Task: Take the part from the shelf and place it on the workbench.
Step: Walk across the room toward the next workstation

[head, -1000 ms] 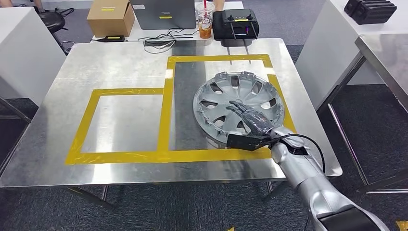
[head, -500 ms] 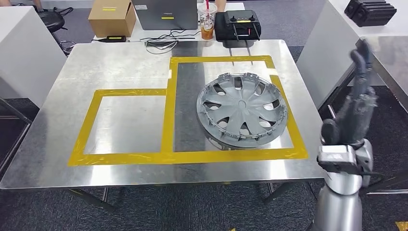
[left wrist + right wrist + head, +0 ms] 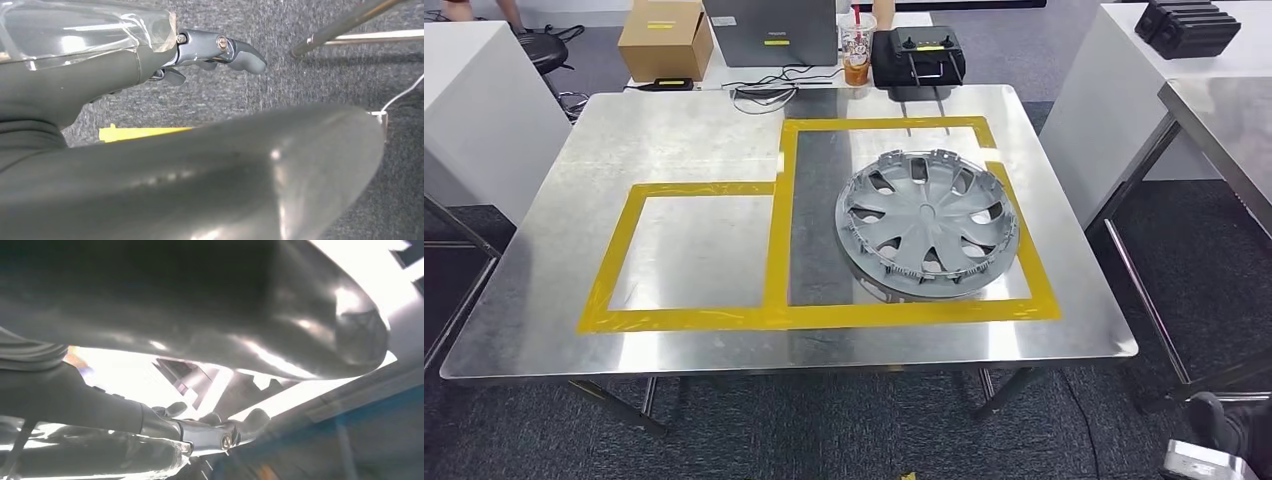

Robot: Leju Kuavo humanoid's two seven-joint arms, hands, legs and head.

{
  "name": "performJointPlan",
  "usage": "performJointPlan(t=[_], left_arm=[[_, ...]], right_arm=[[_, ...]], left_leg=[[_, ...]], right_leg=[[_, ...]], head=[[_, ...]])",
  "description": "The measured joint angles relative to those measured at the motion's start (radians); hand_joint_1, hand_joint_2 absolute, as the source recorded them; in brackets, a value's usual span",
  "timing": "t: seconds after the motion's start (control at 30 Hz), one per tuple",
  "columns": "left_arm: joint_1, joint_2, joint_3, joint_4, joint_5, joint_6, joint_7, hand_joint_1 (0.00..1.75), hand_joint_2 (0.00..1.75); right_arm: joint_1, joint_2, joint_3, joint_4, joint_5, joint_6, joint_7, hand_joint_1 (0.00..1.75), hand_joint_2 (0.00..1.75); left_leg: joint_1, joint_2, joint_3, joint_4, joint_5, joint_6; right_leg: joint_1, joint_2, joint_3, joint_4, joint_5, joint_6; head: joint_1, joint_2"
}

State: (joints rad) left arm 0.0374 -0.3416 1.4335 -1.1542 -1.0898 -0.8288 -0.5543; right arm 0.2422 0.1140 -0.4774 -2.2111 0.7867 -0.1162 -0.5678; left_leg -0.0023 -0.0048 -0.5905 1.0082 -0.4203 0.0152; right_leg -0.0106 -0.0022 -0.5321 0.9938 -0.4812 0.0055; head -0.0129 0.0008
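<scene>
The part, a grey plastic wheel cover (image 3: 927,221), lies flat on the steel workbench (image 3: 674,130), inside the larger yellow-taped rectangle (image 3: 912,313) on its right side. Nothing touches it. My right hand (image 3: 1219,425) is raised off the bench's front right corner, over the carpet. The right wrist view shows that hand (image 3: 200,432) holding nothing, fingers loosely extended. My left hand (image 3: 100,75) hangs beside me over the grey carpet, its dark fingers (image 3: 235,50) stretched out and empty.
At the bench's far edge stand a cardboard box (image 3: 661,38), a laptop (image 3: 772,30), a drink cup (image 3: 855,44) and a black controller case (image 3: 916,56). A smaller taped square (image 3: 686,250) lies left of the wheel cover. Another steel table (image 3: 1224,110) stands to the right.
My right hand let go of the wheel cover, lifted off it, swung out past the bench's right side and rose. The wheel cover stays in the taped rectangle. The camera shifted slightly.
</scene>
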Motion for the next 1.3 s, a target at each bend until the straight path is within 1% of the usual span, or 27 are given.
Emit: performJointPlan(t=[0.07, 0.17, 0.2, 0.23, 0.27, 0.37, 0.4, 0.43, 0.53, 0.57, 0.6, 0.67, 0.7, 0.73, 0.77, 0.83, 0.87, 0.93, 1.0, 1.03, 1.07, 1.13, 1.17, 1.2, 1.23, 1.27, 1.3], left_arm=[[-0.001, -0.003, 0.006, 0.000, -0.001, 0.004, -0.002, 0.00, 0.00], [-0.004, -0.006, 0.014, 0.000, 0.000, 0.010, -0.004, 0.00, 0.00], [-0.006, -0.006, 0.016, 0.000, 0.000, 0.012, -0.004, 0.00, 0.00], [-0.009, -0.007, 0.018, 0.000, 0.001, 0.014, -0.003, 0.00, 0.00], [-0.012, -0.008, 0.020, 0.000, 0.002, 0.015, -0.002, 0.00, 0.00], [-0.021, -0.008, 0.022, 0.000, 0.004, 0.021, 0.005, 0.00, 0.00], [-0.023, -0.009, 0.022, 0.000, 0.004, 0.024, 0.008, 0.00, 0.00], [-0.024, -0.009, 0.022, 0.001, 0.004, 0.028, 0.012, 0.00, 0.00], [-0.025, -0.012, 0.027, 0.005, 0.005, 0.040, 0.020, 0.00, 0.00], [-0.025, -0.014, 0.029, 0.009, 0.006, 0.042, 0.022, 0.00, 0.00], [-0.026, -0.015, 0.030, 0.013, 0.006, 0.044, 0.024, 0.00, 0.00], [-0.026, -0.018, 0.033, 0.025, 0.003, 0.047, 0.029, 0.00, 0.00], [-0.026, -0.020, 0.034, 0.032, -0.001, 0.049, 0.031, 0.00, 0.00], [-0.026, -0.020, 0.034, 0.040, -0.009, 0.053, 0.031, 0.00, 0.00], [-0.027, -0.019, 0.034, 0.052, -0.020, 0.061, 0.028, 0.00, 0.00], [-0.031, -0.004, 0.032, 0.100, -0.048, 0.096, 0.007, 0.00, 0.00], [-0.034, 0.009, 0.028, 0.134, -0.062, 0.120, -0.009, 0.00, 0.00], [-0.041, 0.038, 0.017, 0.204, -0.082, 0.161, -0.037, 0.00, 0.00], [-0.047, 0.063, 0.009, 0.259, -0.092, 0.184, -0.054, 0.00, 0.00], [-0.048, 0.073, 0.006, 0.283, -0.096, 0.192, -0.059, 0.00, 0.00], [-0.049, 0.082, 0.005, 0.303, -0.099, 0.196, -0.062, 0.00, 0.00], [-0.049, 0.091, 0.003, 0.333, -0.105, 0.199, -0.065, 0.00, 0.00], [-0.049, 0.094, 0.003, 0.342, -0.107, 0.198, -0.066, 0.00, 0.00], [-0.049, 0.095, 0.003, 0.349, -0.108, 0.196, -0.066, 0.00, 0.00], [-0.049, 0.095, 0.003, 0.354, -0.110, 0.193, -0.065, 0.00, 0.00], [-0.049, 0.095, 0.003, 0.358, -0.111, 0.191, -0.065, 0.00, 0.00], [-0.049, 0.095, 0.003, 0.362, -0.113, 0.190, -0.064, 0.00, 0.00]], right_arm=[[0.017, 0.032, -0.053, 0.007, 0.017, 0.068, -0.005, 0.00, 0.00], [0.029, 0.080, -0.133, 0.037, 0.055, 0.158, -0.015, 0.00, 0.00], [0.029, 0.095, -0.159, 0.054, 0.075, 0.187, -0.016, 0.00, 0.00], [0.029, 0.109, -0.184, 0.072, 0.100, 0.215, -0.015, 0.00, 0.00], [0.028, 0.123, -0.209, 0.092, 0.127, 0.242, -0.016, 0.00, 0.00], [0.022, 0.162, -0.287, 0.157, 0.221, 0.326, -0.028, 0.00, 0.00], [0.018, 0.173, -0.313, 0.183, 0.253, 0.353, -0.032, 0.00, 0.00], [0.013, 0.183, -0.339, 0.212, 0.289, 0.379, -0.032, 0.00, 0.00], [0.001, 0.203, -0.425, 0.326, 0.419, 0.422, -0.038, 0.00, 0.00], [-0.002, 0.208, -0.460, 0.373, 0.472, 0.430, -0.041, 0.00, 0.00], [-0.007, 0.212, -0.495, 0.424, 0.530, 0.441, -0.039, 0.00, 0.00], [-0.017, 0.217, -0.560, 0.529, 0.654, 0.485, -0.007, 0.00, 0.00], [-0.021, 0.216, -0.584, 0.587, 0.705, 0.516, 0.028, 0.00, 0.00], [-0.024, 0.211, -0.599, 0.653, 0.744, 0.557, 0.080, 0.00, 0.00], [-0.027, 0.197, -0.604, 0.731, 0.764, 0.608, 0.147, 0.00, 0.00], [-0.047, 0.141, -0.599, 0.936, 0.780, 0.705, 0.289, 0.00, 0.00], [-0.066, 0.100, -0.592, 1.057, 0.783, 0.736, 0.342, 0.00, 0.00], [-0.107, 0.020, -0.576, 1.286, 0.785, 0.750, 0.393, 0.00, 0.00], [-0.137, -0.041, -0.563, 1.464, 0.783, 0.707, 0.390, 0.00, 0.00], [-0.151, -0.067, -0.559, 1.540, 0.781, 0.670, 0.379, 0.00, 0.00], [-0.163, -0.088, -0.554, 1.606, 0.779, 0.630, 0.365, 0.00, 0.00], [-0.181, -0.125, -0.545, 1.710, 0.773, 0.548, 0.335, 0.00, 0.00], [-0.187, -0.138, -0.543, 1.748, 0.771, 0.509, 0.320, 0.00, 0.00], [-0.193, -0.151, -0.541, 1.780, 0.769, 0.473, 0.306, 0.00, 0.00], [-0.198, -0.160, -0.539, 1.809, 0.768, 0.443, 0.296, 0.00, 0.00], [-0.203, -0.170, -0.538, 1.833, 0.769, 0.421, 0.291, 0.00, 0.00], [-0.208, -0.178, -0.535, 1.854, 0.771, 0.407, 0.288, 0.00, 0.00]], left_leg=[[0.004, 0.001, -0.016, 0.039, -0.039, -0.013], [0.011, 0.002, -0.068, 0.209, -0.172, -0.028], [0.013, 0.002, -0.071, 0.251, -0.197, -0.031], [0.014, 0.002, -0.057, 0.257, -0.204, -0.031], [0.014, 0.002, -0.024, 0.224, -0.194, -0.030], [0.008, 0.002, 0.121, 0.016, -0.140, -0.012], [0.003, 0.002, 0.145, -0.024, -0.131, -0.005], [-0.002, 0.002, 0.150, -0.039, -0.127, 0.002], [-0.003, 0.004, 0.136, -0.050, -0.091, 0.022], [-0.001, 0.005, 0.127, -0.059, -0.074, 0.029], [0.002, 0.006, 0.115, -0.066, -0.057, 0.035], [-0.001, 0.008, 0.084, -0.066, -0.031, 0.040], [-0.001, 0.009, 0.069, -0.065, -0.020, 0.039], [-0.001, 0.009, 0.055, -0.063, -0.009, 0.038], [-0.001, 0.009, 0.041, -0.060, 0.000, 0.036], [0.002, 0.009, 0.013, -0.047, 0.017, 0.028], [0.002, 0.010, -0.002, -0.037, 0.023, 0.022], [0.000, 0.012, -0.020, -0.021, 0.034, 0.009], [0.002, 0.014, -0.026, -0.016, 0.047, -0.003], [0.005, 0.014, -0.030, -0.011, 0.043, -0.008], [0.007, 0.013, -0.037, 0.005, 0.021, -0.014], [0.011, 0.011, -0.060, 0.088, -0.076, -0.024], [0.013, 0.010, -0.072, 0.152, -0.129, -0.028], [0.014, 0.010, -0.080, 0.214, -0.164, -0.030], [0.014, 0.009, -0.079, 0.257, -0.175, -0.031], [0.014, 0.009, -0.063, 0.270, -0.163, -0.029], [0.013, 0.009, -0.029, 0.246, -0.138, -0.024]], right_leg=[[-0.005, -0.002, -0.010, -0.003, 0.015, -0.013], [-0.006, -0.003, -0.037, -0.003, 0.037, -0.022], [-0.005, -0.003, -0.048, -0.003, 0.045, -0.022], [-0.005, -0.003, -0.057, -0.002, 0.054, -0.020], [-0.004, -0.003, -0.066, -0.002, 0.063, -0.019], [-0.002, -0.003, -0.087, -0.003, 0.089, -0.008], [-0.002, -0.004, -0.089, -0.004, 0.097, -0.003], [-0.003, -0.005, -0.090, -0.006, 0.104, 0.004], [-0.005, -0.005, -0.095, -0.012, 0.116, 0.019], [-0.005, -0.004, -0.104, 0.001, 0.096, 0.017], [-0.005, -0.003, -0.117, 0.036, 0.058, 0.012], [-0.006, -0.001, -0.148, 0.157, -0.039, 0.003], [-0.007, -0.001, -0.155, 0.217, -0.069, 0.006], [-0.008, -0.001, -0.150, 0.254, -0.078, 0.015], [-0.011, -0.001, -0.127, 0.256, -0.068, 0.027], [-0.017, -0.001, -0.031, 0.152, -0.034, 0.050], [-0.017, 0.000, 0.024, 0.075, -0.032, 0.052], [-0.013, 0.002, 0.080, -0.019, -0.046, 0.040], [-0.009, 0.001, 0.074, -0.025, -0.044, 0.021], [-0.009, -0.001, 0.067, -0.024, -0.038, 0.011], [-0.010, -0.002, 0.058, -0.024, -0.029, 0.000], [-0.011, -0.006, 0.035, -0.024, -0.007, -0.013], [-0.009, -0.007, 0.021, -0.023, 0.004, -0.016], [-0.007, -0.007, 0.007, -0.022, 0.015, -0.016], [-0.005, -0.008, -0.008, -0.020, 0.027, -0.016], [-0.003, -0.008, -0.022, -0.019, 0.037, -0.015], [0.000, -0.007, -0.035, -0.017, 0.048, -0.014]], head=[[-0.002, 0.000], [-0.006, 0.000], [-0.006, 0.000], [-0.006, 0.000], [-0.006, 0.000], [-0.004, 0.000], [-0.005, 0.000], [-0.004, 0.000], [-0.006, 0.000], [-0.004, 0.000], [-0.002, 0.000], [0.003, 0.000], [0.003, 0.000], [0.003, 0.000], [0.003, 0.000], [0.004, 0.000], [0.004, 0.000], [0.003, 0.000], [0.000, 0.000], [-0.001, 0.000], [-0.002, 0.000], [-0.005, 0.000], [-0.006, 0.000], [-0.007, 0.000], [-0.007, 0.000], [-0.007, 0.000], [-0.007, 0.000]])
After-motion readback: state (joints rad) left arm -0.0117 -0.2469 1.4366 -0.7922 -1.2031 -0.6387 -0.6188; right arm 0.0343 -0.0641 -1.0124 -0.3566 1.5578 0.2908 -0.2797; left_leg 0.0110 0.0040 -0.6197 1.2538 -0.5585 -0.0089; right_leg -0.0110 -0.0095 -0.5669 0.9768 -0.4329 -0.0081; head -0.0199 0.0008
